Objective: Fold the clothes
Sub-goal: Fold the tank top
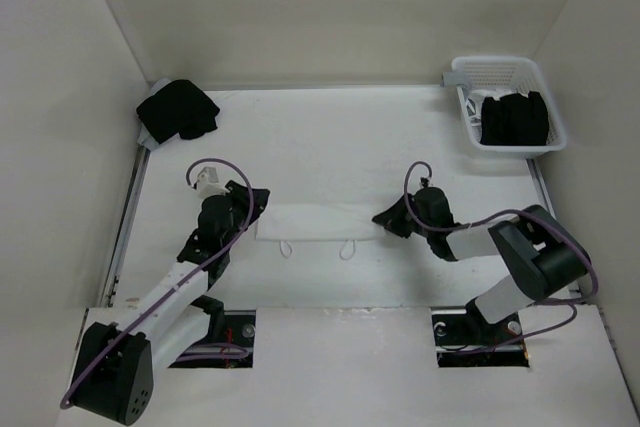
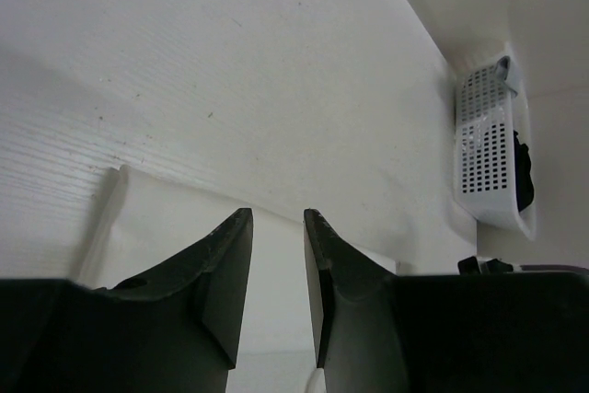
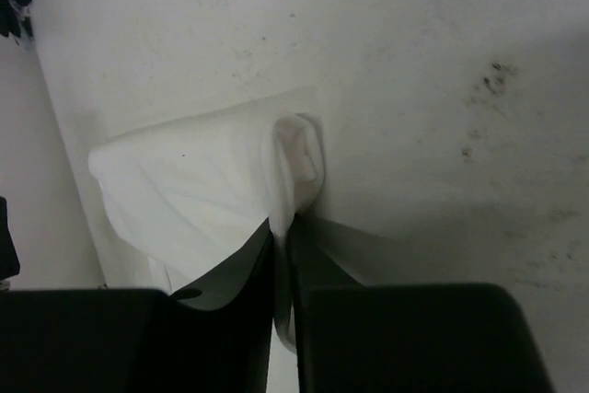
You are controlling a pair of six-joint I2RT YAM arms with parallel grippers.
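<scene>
Over at the far left of the table (image 1: 350,137), a black garment (image 1: 178,112) is lying bunched in the back corner, well apart from everything else; nearer the middle, the left gripper (image 1: 257,209) is hovering at the left end of the white camisole (image 1: 315,221), and in the left wrist view its fingers (image 2: 225,264) are standing apart with a clear gap between them, white cloth showing beneath that gap; whether the tips are touching the fabric I cannot tell; the camisole itself is lying near the centre of the table between the two arms, folded into a long flat strip running left to right, with its two narrow strap loops (image 1: 287,248) poking out along the near edge; at the strip's right end the right gripper (image 1: 384,219) is meeting the cloth, and its wrist camera is showing the jaws drawn almost together, pinching a raised ridge of the white fabric between them, so the cloth is puckering upward at that spot while the rest is lying flat; further right, in the back corner, a white lattice basket (image 1: 500,72) is sitting on the table, well away from the camisole, and black clothes (image 1: 515,119) are resting inside it.
</scene>
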